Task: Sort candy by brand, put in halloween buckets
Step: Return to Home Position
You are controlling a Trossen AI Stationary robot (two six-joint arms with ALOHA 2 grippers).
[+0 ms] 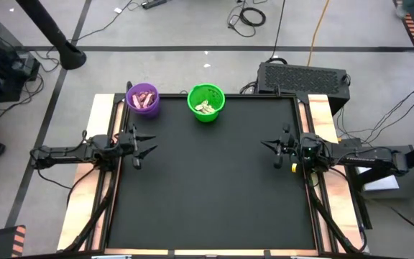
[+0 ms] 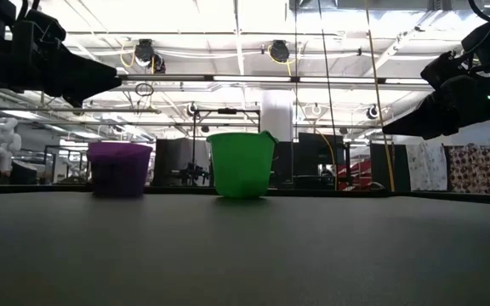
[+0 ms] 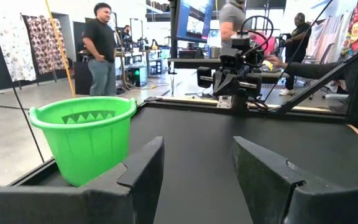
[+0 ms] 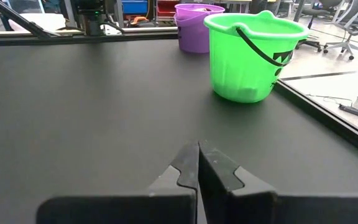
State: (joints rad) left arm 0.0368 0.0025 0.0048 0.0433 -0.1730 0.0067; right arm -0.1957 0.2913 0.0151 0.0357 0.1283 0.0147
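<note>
The purple bucket (image 1: 144, 99) and the green bucket (image 1: 206, 103) stand on their bases at the far edge of the black table, left of centre. Pink-red candy (image 1: 144, 101) lies in the purple one, white-cream candy (image 1: 205, 108) in the green one. My left gripper (image 1: 149, 144) hovers at the table's left edge, level and open, with nothing between its fingers (image 3: 143, 169); the green bucket (image 3: 82, 140) is ahead of it. My right gripper (image 1: 267, 146) hovers at the right edge, shut and holding nothing (image 4: 197, 165). It faces both buckets (image 4: 250, 56) (image 4: 197, 25).
The black mat (image 1: 207, 180) between the arms is bare. Wooden strips (image 1: 100, 115) run along the table's left and right sides. A black box (image 1: 304, 75) sits behind the far right corner. People (image 3: 101, 50) stand in the room beyond the table.
</note>
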